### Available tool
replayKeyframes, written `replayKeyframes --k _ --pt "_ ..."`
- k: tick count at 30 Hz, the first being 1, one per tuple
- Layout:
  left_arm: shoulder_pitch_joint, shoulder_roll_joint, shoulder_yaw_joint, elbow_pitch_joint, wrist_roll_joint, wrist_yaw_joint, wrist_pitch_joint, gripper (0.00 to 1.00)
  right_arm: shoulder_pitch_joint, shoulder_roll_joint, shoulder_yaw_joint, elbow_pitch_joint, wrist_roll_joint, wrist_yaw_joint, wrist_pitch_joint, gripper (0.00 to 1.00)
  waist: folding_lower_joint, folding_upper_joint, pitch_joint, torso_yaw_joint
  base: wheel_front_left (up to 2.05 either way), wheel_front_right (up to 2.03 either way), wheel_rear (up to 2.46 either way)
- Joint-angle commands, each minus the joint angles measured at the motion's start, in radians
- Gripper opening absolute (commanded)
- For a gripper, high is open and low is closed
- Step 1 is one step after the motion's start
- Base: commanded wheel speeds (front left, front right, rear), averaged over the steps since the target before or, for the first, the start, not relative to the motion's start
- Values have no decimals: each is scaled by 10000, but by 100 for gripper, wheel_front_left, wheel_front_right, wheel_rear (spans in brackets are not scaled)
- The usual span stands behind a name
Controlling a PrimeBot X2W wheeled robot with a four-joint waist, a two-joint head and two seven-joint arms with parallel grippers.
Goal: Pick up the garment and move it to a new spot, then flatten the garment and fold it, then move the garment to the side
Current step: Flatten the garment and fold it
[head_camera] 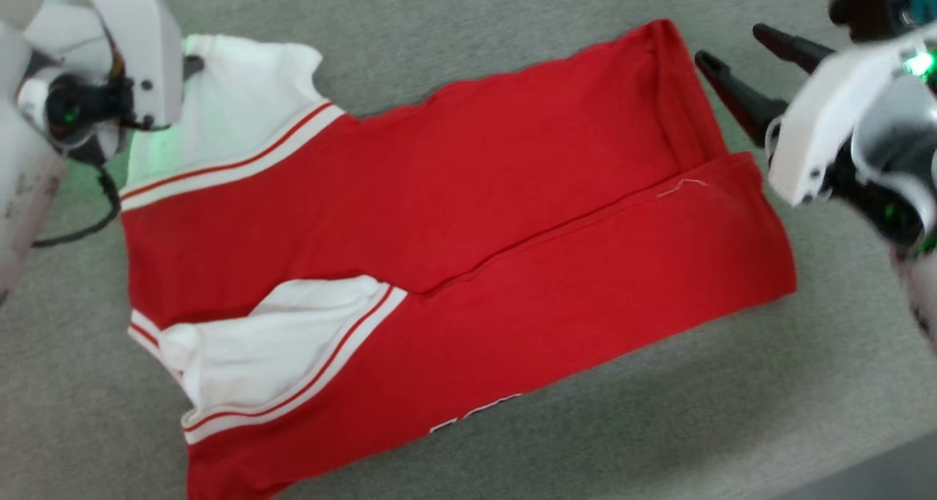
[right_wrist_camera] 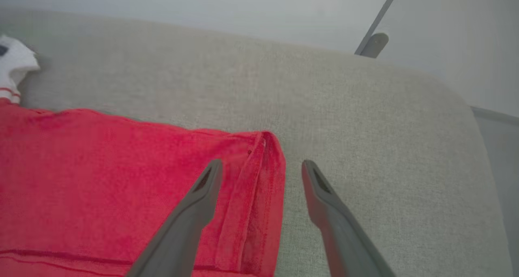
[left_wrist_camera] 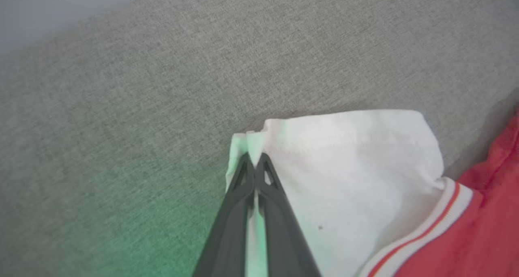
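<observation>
The red garment (head_camera: 454,214) lies spread across the grey cushion, its sides folded in toward the middle, white sleeves at the left. The left gripper (left_wrist_camera: 255,160) is shut on the edge of the far white sleeve (left_wrist_camera: 348,167), pinching a bit of cloth between its tips; in the head view that arm's pale wrist (head_camera: 110,68) covers the sleeve's corner (head_camera: 241,97). My right gripper (right_wrist_camera: 261,167) stands open well above the garment's hem corner (right_wrist_camera: 259,175), one finger over the red cloth, the other over bare cushion. In the head view it (head_camera: 732,53) sits right of the hem.
The grey fabric cushion (head_camera: 732,383) carries the garment; its far edge (right_wrist_camera: 324,50) curves down at the right, with a pale wall and a grey leg (right_wrist_camera: 371,44) beyond. A dark floor strip (head_camera: 878,471) shows at the lower right.
</observation>
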Motion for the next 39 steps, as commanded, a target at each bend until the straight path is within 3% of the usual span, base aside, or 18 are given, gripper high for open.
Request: replayKeyframes --k 1,8,18,20,21,28,33,39 --pt "-86 -118 -93 -60 -68 -39 -23 0 -741 -67 240 607 154 -8 615 100 0 0 297 344 0 0 0" --pt "-394 -349 -302 -288 -213 -17 -108 0 -2571 150 875 2964 1038 -7 2631 100 0 0 660 844 0 0 0" --pt "-463 -381 -435 -567 -736 -7 -222 0 -3221 409 1767 4926 1027 -7 2807 100 0 0 953 1087 0 0 0" --pt "-460 -396 -452 -614 -835 -7 -260 0 -3201 484 1918 5037 1185 0 2747 20 0 0 956 1093 0 0 0" --pt "-459 -400 -458 -641 -892 -8 -280 0 -3219 493 1996 5066 1262 0 2673 0 0 0 947 1094 0 0 0" --pt "-79 -611 -74 -907 -1634 -19 -1223 0 -3141 251 2629 5058 1381 -2 1379 0 0 0 228 1402 0 0 0" --pt "661 -372 143 -2102 -2292 -19 -1925 0 -2665 21 2935 4896 2114 -2 796 0 0 0 -920 1836 0 0 0" --pt "1700 262 161 -4597 -2719 -19 -2689 0 -1684 -1214 3405 3702 3263 -5 253 0 0 0 -2043 2413 0 0 0"
